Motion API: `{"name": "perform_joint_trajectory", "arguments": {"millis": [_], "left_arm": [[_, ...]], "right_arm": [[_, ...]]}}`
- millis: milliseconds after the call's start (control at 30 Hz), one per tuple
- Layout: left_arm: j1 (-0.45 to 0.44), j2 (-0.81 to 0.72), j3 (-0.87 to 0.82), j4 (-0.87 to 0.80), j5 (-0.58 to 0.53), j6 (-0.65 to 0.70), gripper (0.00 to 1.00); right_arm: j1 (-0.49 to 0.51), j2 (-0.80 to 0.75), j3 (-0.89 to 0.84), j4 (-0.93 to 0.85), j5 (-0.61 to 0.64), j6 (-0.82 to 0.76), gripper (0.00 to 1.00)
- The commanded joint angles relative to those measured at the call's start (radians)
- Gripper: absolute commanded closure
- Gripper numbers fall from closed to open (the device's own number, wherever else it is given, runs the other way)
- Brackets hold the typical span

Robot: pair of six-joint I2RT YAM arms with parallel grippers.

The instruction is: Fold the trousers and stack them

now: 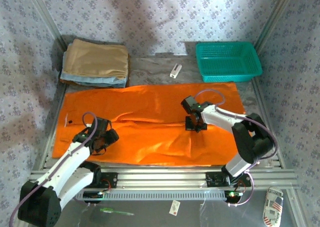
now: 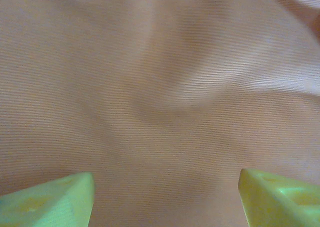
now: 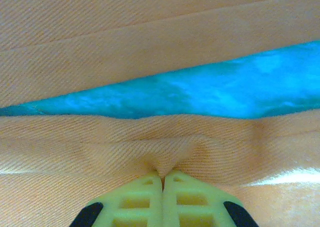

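Observation:
The orange trousers (image 1: 150,122) lie spread flat across the table, legs running left to right. My left gripper (image 1: 100,139) hangs over their left part. In the left wrist view it (image 2: 166,187) is open, its green fingertips (image 2: 60,197) wide apart just above smooth, gently rippled fabric (image 2: 160,87). My right gripper (image 1: 196,124) sits at the middle of the trousers, right of centre. In the right wrist view it (image 3: 162,176) is shut, pinching a small peak of orange cloth (image 3: 170,152) at the edge of a leg, beside a blue-looking gap (image 3: 225,87) between the two legs.
A teal basket (image 1: 227,61) stands at the back right. A stack of tan and light blue folded cloth (image 1: 96,62) lies at the back left. A small white object (image 1: 175,70) rests behind the trousers. An aluminium rail (image 1: 165,177) borders the near edge.

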Motion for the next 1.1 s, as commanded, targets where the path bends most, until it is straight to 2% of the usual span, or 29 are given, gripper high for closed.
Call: {"name": "perform_joint_trajectory", "arguments": {"millis": [0, 233, 267, 333, 367, 500, 567, 600, 667, 733, 833, 1067], "left_arm": [[-0.004, -0.030, -0.045, -0.004, -0.038, -0.083, 0.25], [0.003, -0.085, -0.101, -0.017, -0.030, -0.149, 0.28], [0.005, -0.101, -0.094, -0.041, -0.020, -0.155, 0.28], [0.004, -0.144, -0.066, -0.074, -0.001, -0.151, 0.28], [0.004, -0.159, -0.050, -0.090, -0.002, -0.152, 0.28], [0.003, -0.183, 0.049, -0.145, 0.008, -0.112, 0.29], [-0.004, -0.170, 0.087, -0.157, 0.017, -0.096, 0.30], [-0.010, -0.160, 0.098, -0.147, 0.025, -0.094, 0.30], [-0.026, -0.134, 0.101, -0.104, 0.039, -0.103, 0.30], [-0.044, -0.085, 0.092, -0.034, 0.044, -0.127, 0.31], [-0.048, -0.001, 0.064, 0.060, 0.035, -0.175, 0.33], [-0.021, 0.044, -0.062, 0.190, 0.004, -0.252, 0.37]], "right_arm": [[-0.055, -0.052, -0.002, -0.050, 0.055, -0.023, 1.00], [-0.105, -0.041, -0.003, -0.072, 0.049, -0.038, 1.00], [-0.106, -0.035, 0.001, -0.078, 0.037, -0.041, 0.97], [-0.102, -0.034, 0.015, -0.105, 0.046, -0.045, 0.68], [-0.098, -0.046, 0.020, -0.120, 0.053, -0.043, 0.60], [-0.059, -0.182, 0.023, -0.164, 0.057, -0.013, 0.46], [-0.050, -0.247, 0.009, -0.169, 0.061, 0.007, 0.43], [-0.056, -0.268, -0.002, -0.163, 0.058, 0.014, 0.43], [-0.093, -0.279, -0.020, -0.149, 0.060, 0.019, 0.51], [-0.173, -0.263, -0.047, -0.109, 0.035, 0.046, 0.67], [-0.312, -0.219, -0.099, -0.035, -0.014, 0.071, 1.00], [-0.588, -0.107, -0.182, 0.103, -0.169, 0.070, 1.00]]}}
